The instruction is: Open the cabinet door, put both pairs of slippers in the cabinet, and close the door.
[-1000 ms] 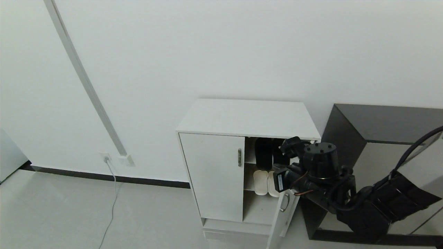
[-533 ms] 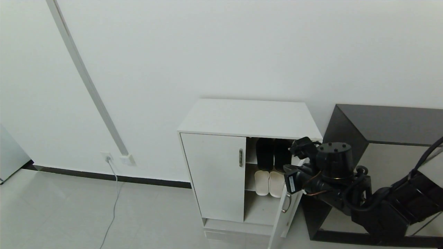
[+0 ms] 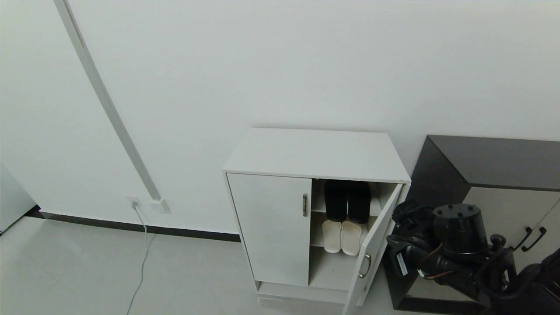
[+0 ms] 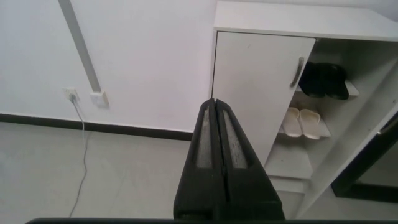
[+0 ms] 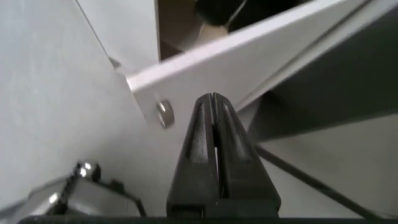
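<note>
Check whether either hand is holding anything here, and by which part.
Nothing is held. The left hand and the right hand are both shut and empty; the right one is beside the open cabinet door.

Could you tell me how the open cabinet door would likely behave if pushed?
The door looks like a stiff flat panel hinged along one edge, so it should probably swing shut rather than flex. Its smooth face may let the shut right pincer slide.

half-open door narrows opening, slippers on shelves, room beneath
</note>
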